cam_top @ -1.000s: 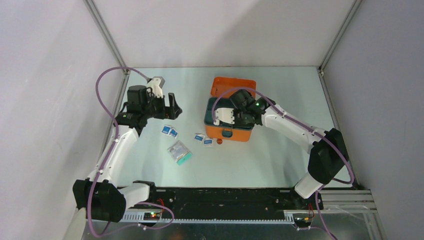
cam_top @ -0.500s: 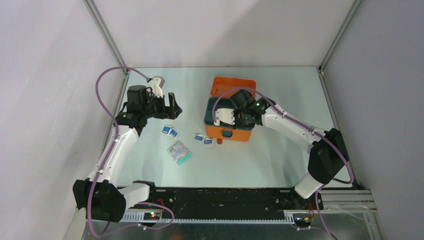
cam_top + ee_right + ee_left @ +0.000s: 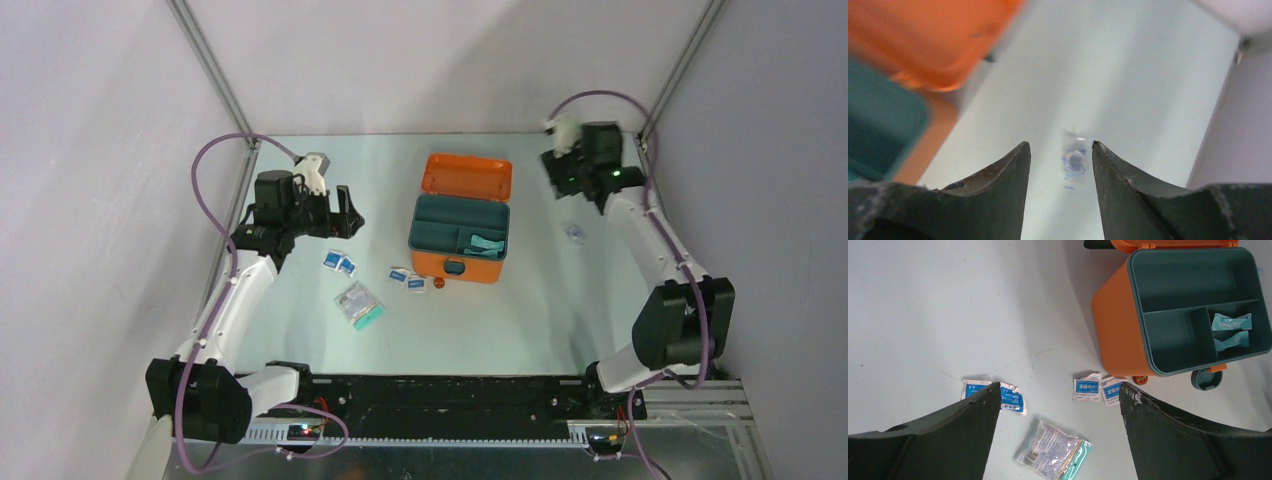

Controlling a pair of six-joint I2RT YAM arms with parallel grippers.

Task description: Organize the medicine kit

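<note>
While both arms' fingers stand spread, the medicine kit (image 3: 459,230) latch faces the bases.

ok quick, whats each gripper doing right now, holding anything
Left gripper: open, holding nothing.
Right gripper: jaws parted, empty, a small clear packet lies on the table below.

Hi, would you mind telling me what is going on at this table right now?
Two robot arms are sorting supplies into the medicine kit, an orange box standing open with two pale teal packets in one compartment. The right hand, open and empty, hangs over a small clear packet lying on the table to the right of the box. The left hand hovers wide open above blue-and-white sachets and a larger clear pouch on the table, touching none.
</note>
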